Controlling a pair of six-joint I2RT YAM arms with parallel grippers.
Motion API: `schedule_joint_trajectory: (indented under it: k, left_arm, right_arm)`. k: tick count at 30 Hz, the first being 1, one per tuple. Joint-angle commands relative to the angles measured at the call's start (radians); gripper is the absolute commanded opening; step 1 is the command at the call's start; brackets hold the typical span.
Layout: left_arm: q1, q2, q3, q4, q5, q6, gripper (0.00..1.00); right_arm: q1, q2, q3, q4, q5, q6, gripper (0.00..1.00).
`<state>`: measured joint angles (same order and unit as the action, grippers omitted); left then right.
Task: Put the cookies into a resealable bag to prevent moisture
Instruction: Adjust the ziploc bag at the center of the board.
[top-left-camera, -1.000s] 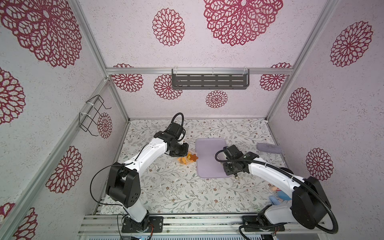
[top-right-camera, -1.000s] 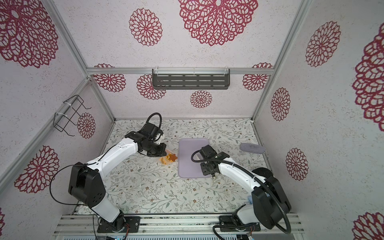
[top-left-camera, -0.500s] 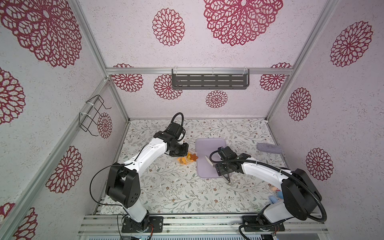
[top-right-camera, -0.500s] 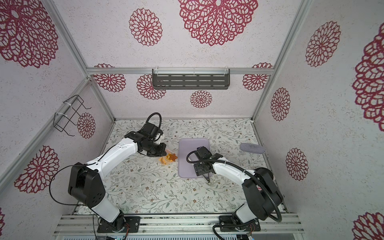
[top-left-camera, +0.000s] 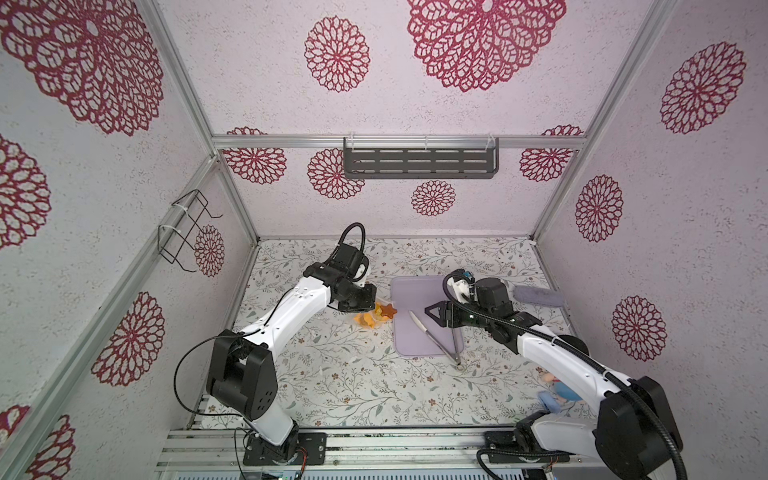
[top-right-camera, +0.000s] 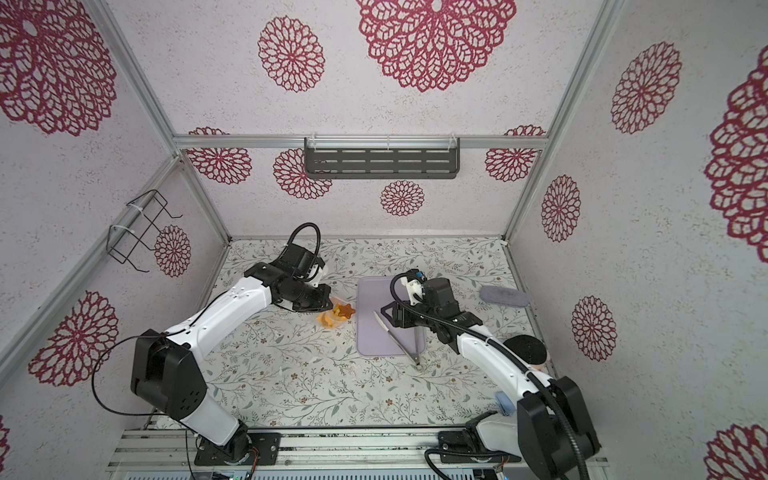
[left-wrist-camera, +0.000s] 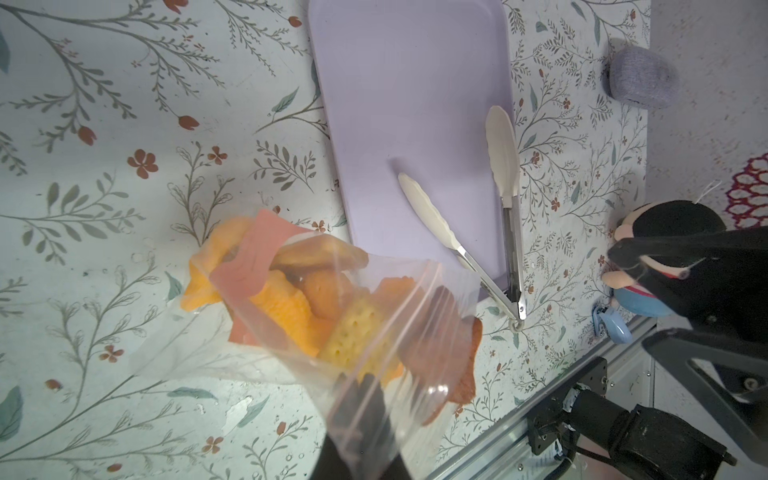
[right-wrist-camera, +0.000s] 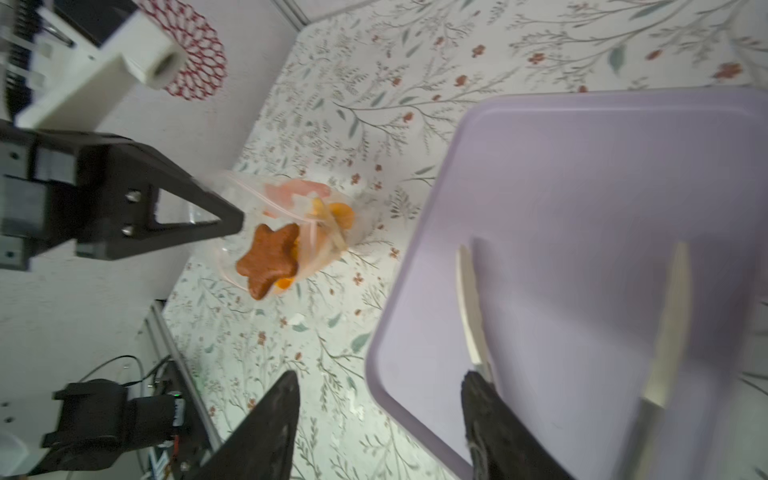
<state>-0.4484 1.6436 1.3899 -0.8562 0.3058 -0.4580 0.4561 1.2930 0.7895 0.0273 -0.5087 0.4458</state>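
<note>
The resealable bag (left-wrist-camera: 399, 316) is clear and crinkly and hangs just above the table, left of the lavender tray (top-left-camera: 415, 291). My left gripper (left-wrist-camera: 361, 399) is shut on the bag's rim. Inside lie the cookies (left-wrist-camera: 291, 303): orange-yellow pieces and a brown star (right-wrist-camera: 270, 259). Both top views show them as an orange cluster (top-left-camera: 376, 318) (top-right-camera: 336, 316). My right gripper (right-wrist-camera: 380, 376) stands open over the tray's middle with nothing between its fingers. The white-tipped metal tongs (top-left-camera: 436, 338) lie spread on the tray, just beside it.
A grey-lilac cloth roll (top-left-camera: 538, 296) lies at the back right. A plush toy (top-left-camera: 555, 388) sits by the right arm's base, its black round head near the right wall. A wire rack (top-left-camera: 187, 232) and a dark shelf (top-left-camera: 419, 158) hang on the walls.
The right gripper has opened, and the tongs now lie free on the tray. That gripper has shifted a little towards the back. The left arm and the bag have stayed put.
</note>
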Motion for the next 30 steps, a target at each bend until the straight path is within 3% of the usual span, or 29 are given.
schedule_joint_trajectory:
  k: [1,16,30]
  left_arm:
    - [0.008,-0.031,-0.011,0.049,0.02,-0.001,0.0]
    - [0.007,-0.027,-0.012,0.053,0.02,-0.004,0.0]
    - [0.007,-0.031,-0.016,0.049,0.018,-0.005,0.0]
  right_arm:
    - [0.008,0.056,-0.014,0.303,-0.164,0.174,0.62]
    - [0.102,0.302,0.11,0.448,-0.147,0.265,0.49]
    - [0.115,0.393,0.146,0.459,-0.125,0.285,0.38]
